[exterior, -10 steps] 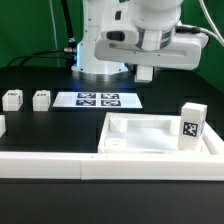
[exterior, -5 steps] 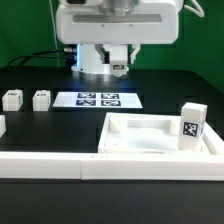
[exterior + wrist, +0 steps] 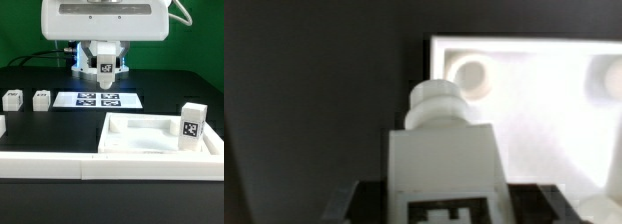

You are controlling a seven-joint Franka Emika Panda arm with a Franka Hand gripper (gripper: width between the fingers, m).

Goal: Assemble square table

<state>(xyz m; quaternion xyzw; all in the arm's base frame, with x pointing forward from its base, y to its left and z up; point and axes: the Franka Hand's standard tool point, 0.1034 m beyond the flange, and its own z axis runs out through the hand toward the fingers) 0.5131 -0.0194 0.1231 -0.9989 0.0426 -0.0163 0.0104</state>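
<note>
High over the back of the table, my gripper (image 3: 105, 68) is shut on a short white table leg (image 3: 104, 63) whose tag faces the exterior camera. In the wrist view the leg (image 3: 441, 140) sticks out from between the dark fingers (image 3: 370, 203), its round peg pointing toward the square tabletop (image 3: 553, 120), close to a round corner socket (image 3: 471, 78). The white tray-like tabletop (image 3: 150, 146) lies at the exterior view's right, with one tagged leg (image 3: 191, 124) standing upright at its right corner. Two more loose legs (image 3: 12, 99) (image 3: 41, 99) sit at the exterior view's left.
The marker board (image 3: 98, 100) lies flat behind the tabletop, below the gripper. A long low white wall strip (image 3: 60, 165) runs along the front. Another white piece (image 3: 2, 126) shows at the exterior view's left edge. The arm's base (image 3: 95, 60) stands at the back.
The hand has swung toward the exterior view's left and turned to face the camera. The tagged leg in its jaws now shows. Nothing on the table has moved.
</note>
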